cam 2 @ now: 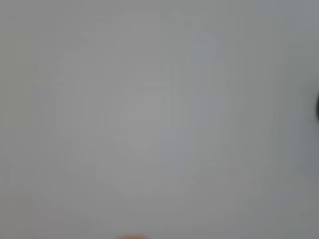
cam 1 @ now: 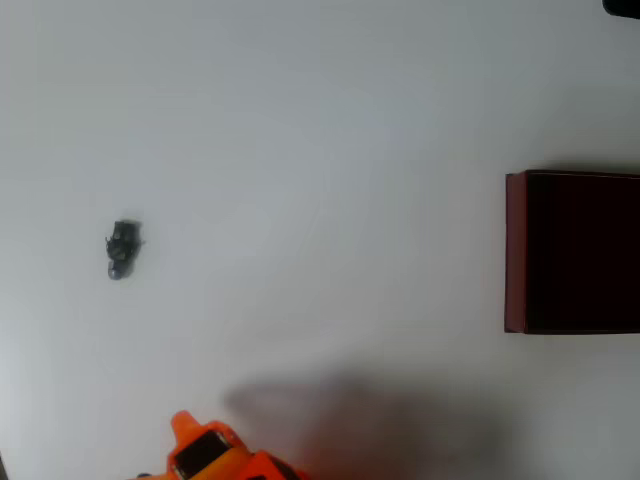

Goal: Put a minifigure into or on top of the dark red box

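Overhead: minifigure (cam 1: 123, 248) far left, dark red box (cam 1: 572, 252) right.

A plain, pale grey-white surface (cam 2: 149, 114) spreads across the blurred wrist view. At the right edge sits a small dark sliver (cam 2: 317, 107), too cut off to identify. A faint orange smudge (cam 2: 130, 237) touches the bottom edge; what it is cannot be told.

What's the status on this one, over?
Orange arm at overhead view's bottom edge, pincer state unclear. Tiny dark lumpy minifigure alone on white table, left. Dark red rectangular box far right. Path between clear.
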`<state>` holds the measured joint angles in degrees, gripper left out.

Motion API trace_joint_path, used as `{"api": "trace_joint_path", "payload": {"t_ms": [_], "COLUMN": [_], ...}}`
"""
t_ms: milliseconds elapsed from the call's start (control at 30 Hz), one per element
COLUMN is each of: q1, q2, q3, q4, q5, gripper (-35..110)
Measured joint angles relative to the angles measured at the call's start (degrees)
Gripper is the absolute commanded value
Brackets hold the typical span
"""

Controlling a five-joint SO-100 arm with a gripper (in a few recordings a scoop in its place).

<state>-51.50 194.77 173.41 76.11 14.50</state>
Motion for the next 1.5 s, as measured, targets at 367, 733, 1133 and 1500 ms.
{"api": "trace_joint_path", "payload": {"t_ms": [367, 733, 1133, 1500], "q1": [0.0, 0.0, 5.5, 10.8], "q2": [0.0, 0.0, -0.1, -2.5], "q3": [0.0, 0.0, 2.6, -7.3], "q4": [0.0, 0.0, -3.2, 2.4], "q5": [0.0, 0.0, 22.1, 66.6], "gripper": [0, 0, 0, 14]}}
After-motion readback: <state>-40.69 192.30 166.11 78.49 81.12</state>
